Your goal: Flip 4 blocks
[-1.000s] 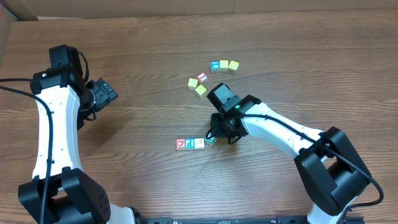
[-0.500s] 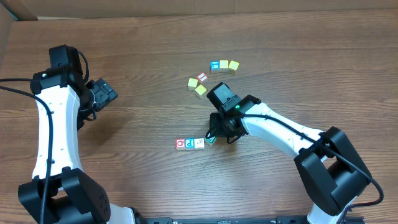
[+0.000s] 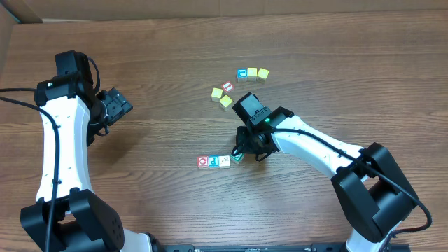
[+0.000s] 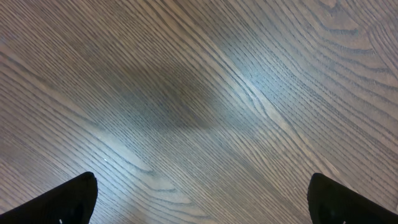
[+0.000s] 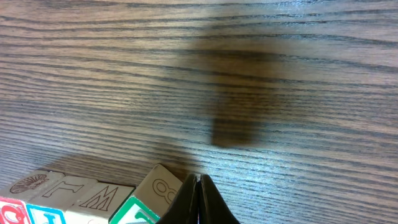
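Note:
Four blocks lie in a row at the table's front middle: a red-framed one (image 3: 203, 162), a blue "P" (image 3: 214, 161), a pale one (image 3: 225, 161) and a green one (image 3: 236, 157). My right gripper (image 3: 242, 152) is shut, with its tips down at the green block's right side. In the right wrist view the closed fingertips (image 5: 199, 186) touch the green block (image 5: 146, 202), which sits turned out of line with the pale block (image 5: 93, 198). My left gripper (image 3: 115, 105) hangs far to the left, and the left wrist view shows it open (image 4: 202, 202) over bare wood.
A loose group of other cubes lies behind the right arm: a blue-faced one (image 3: 241, 74), two yellow ones (image 3: 252, 73) (image 3: 262, 73), a red-faced one (image 3: 227, 87) and two more yellow ones (image 3: 216, 92) (image 3: 225, 101). A cardboard edge (image 3: 7, 42) shows at the far left.

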